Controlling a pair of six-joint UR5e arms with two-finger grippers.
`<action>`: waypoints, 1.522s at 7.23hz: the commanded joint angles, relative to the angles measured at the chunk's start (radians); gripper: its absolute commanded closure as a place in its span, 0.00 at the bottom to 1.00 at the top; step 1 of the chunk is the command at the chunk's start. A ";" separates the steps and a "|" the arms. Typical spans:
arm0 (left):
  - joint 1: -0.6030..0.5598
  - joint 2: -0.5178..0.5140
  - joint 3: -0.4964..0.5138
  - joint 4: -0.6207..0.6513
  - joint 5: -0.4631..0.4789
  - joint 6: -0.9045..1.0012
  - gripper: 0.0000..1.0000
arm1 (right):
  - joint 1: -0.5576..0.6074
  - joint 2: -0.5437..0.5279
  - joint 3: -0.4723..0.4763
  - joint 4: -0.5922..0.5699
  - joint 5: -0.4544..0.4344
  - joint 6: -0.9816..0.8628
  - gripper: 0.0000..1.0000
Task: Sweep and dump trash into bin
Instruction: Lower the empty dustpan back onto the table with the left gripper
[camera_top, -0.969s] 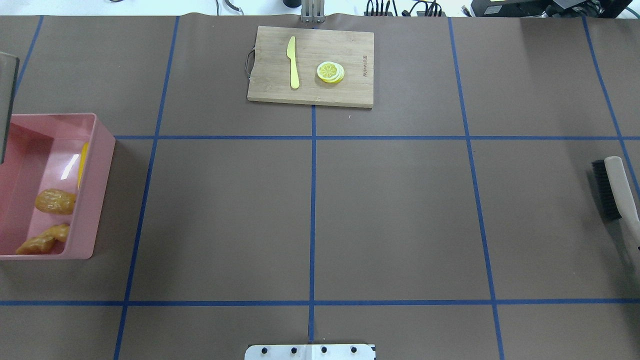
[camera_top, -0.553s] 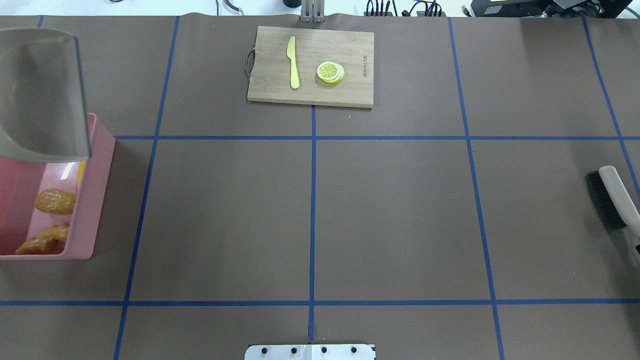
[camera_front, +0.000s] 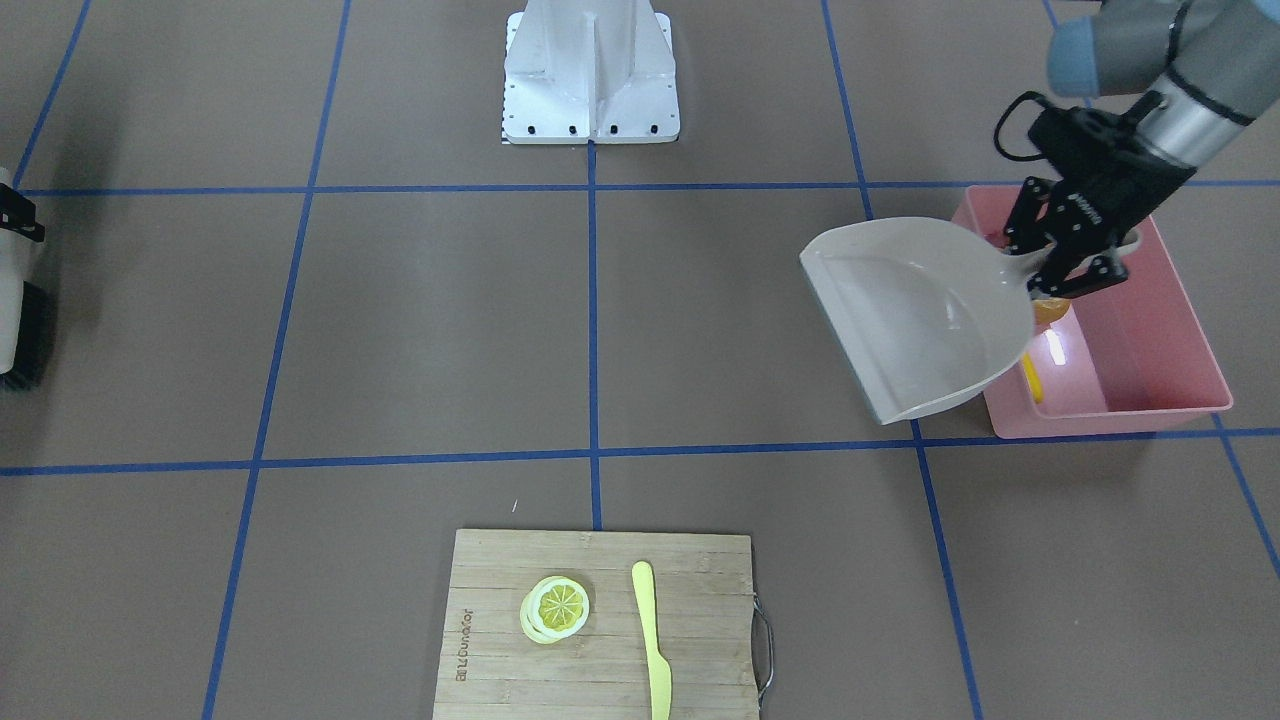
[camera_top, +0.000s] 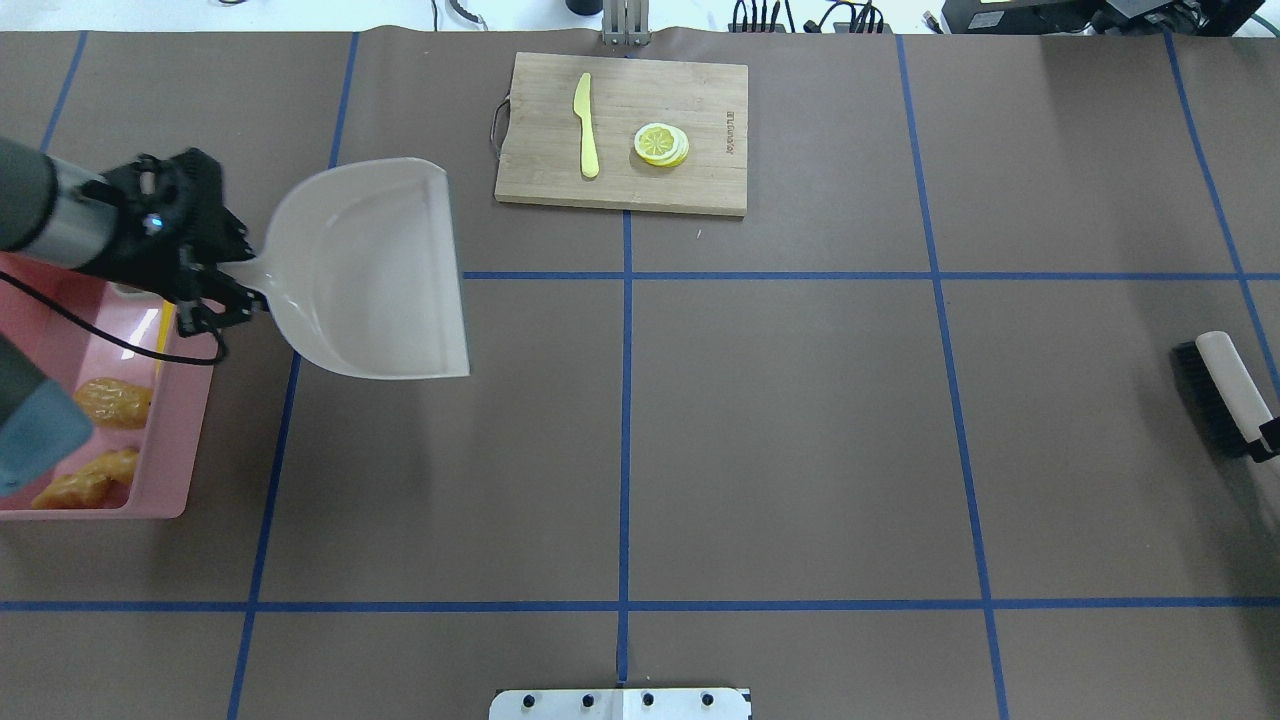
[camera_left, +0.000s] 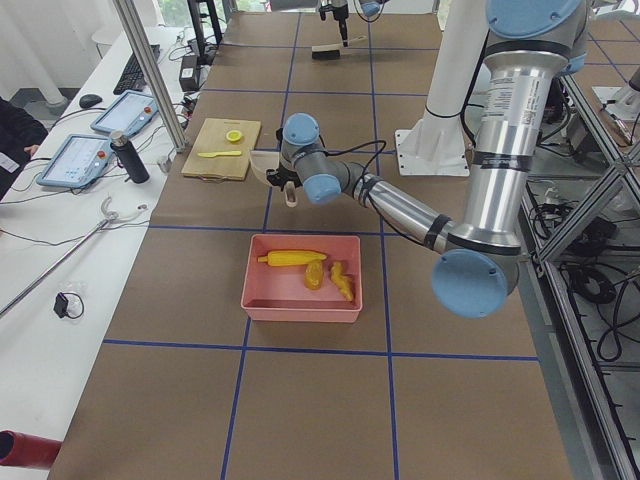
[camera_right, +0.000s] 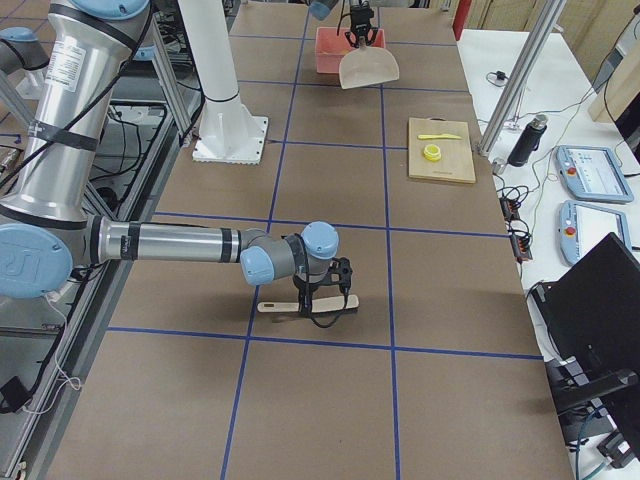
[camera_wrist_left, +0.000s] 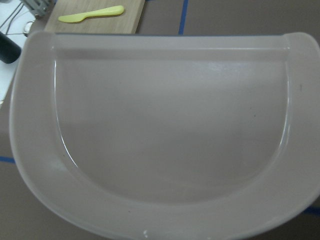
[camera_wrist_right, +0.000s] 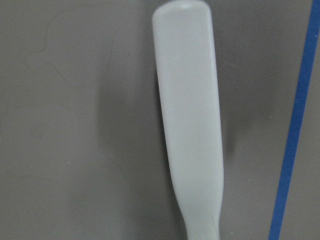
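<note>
beside the bin (camera_top: 185, 450) that's holding all the trash (camera_top: 110, 403), the left gripper (camera_top: 232, 283) is pinching the empty dustpan (camera_top: 370, 270) by its handle and should be lowering it flat; right gripper (camera_right: 323, 298), can't tell.

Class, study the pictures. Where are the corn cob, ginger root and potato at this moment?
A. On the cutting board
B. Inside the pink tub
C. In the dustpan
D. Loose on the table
B: the exterior left view shows the corn cob, potato and ginger root lying in the pink tub, while the dustpan held by the left gripper is empty.
</note>
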 joint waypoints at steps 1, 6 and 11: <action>0.172 -0.124 0.094 0.122 0.028 -0.011 1.00 | 0.076 0.091 -0.019 -0.066 -0.023 -0.041 0.00; 0.270 -0.233 0.160 0.123 0.134 -0.008 1.00 | 0.342 0.309 -0.184 -0.383 -0.059 -0.333 0.00; 0.274 -0.223 0.145 0.119 0.135 -0.001 0.02 | 0.366 0.257 -0.151 -0.377 -0.084 -0.322 0.00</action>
